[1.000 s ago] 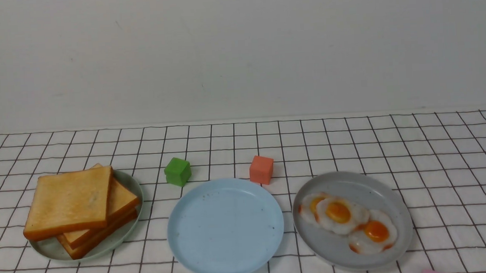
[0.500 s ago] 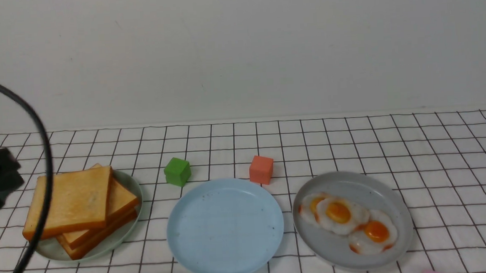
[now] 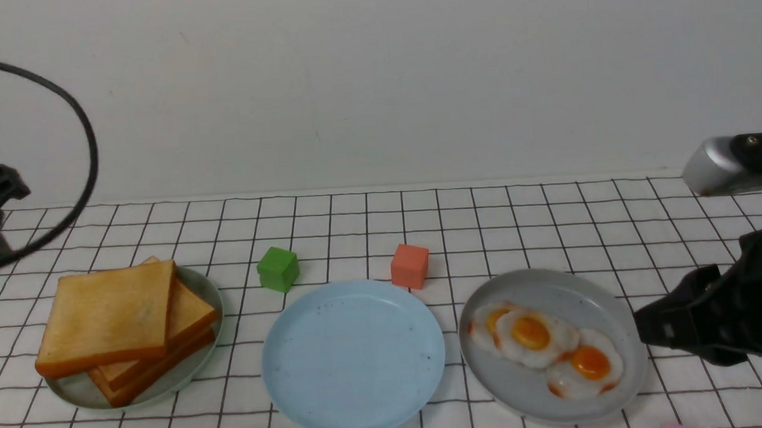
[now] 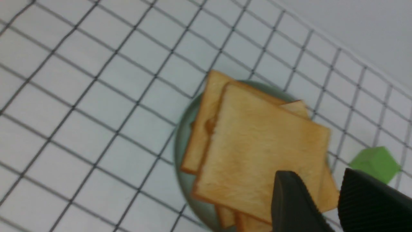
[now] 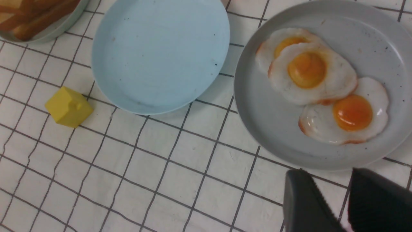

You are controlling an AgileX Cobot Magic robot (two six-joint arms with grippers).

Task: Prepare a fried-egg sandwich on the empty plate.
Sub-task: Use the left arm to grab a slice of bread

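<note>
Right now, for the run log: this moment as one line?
task: not started | round light blue speckled plate: empty | left pincer: open, empty | right pincer: open, empty

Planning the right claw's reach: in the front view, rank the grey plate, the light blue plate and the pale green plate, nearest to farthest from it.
1. The grey plate with eggs, on the right, just beside the right claw.
2. The empty plate, light blue, in the middle.
3. The pale green plate with toast, far left.

Cloth [image 3: 551, 224]: blue plate [image 3: 353, 372], green plate [image 3: 77, 394], grey plate [image 3: 554, 290], perhaps four cubes [image 3: 278, 269].
</note>
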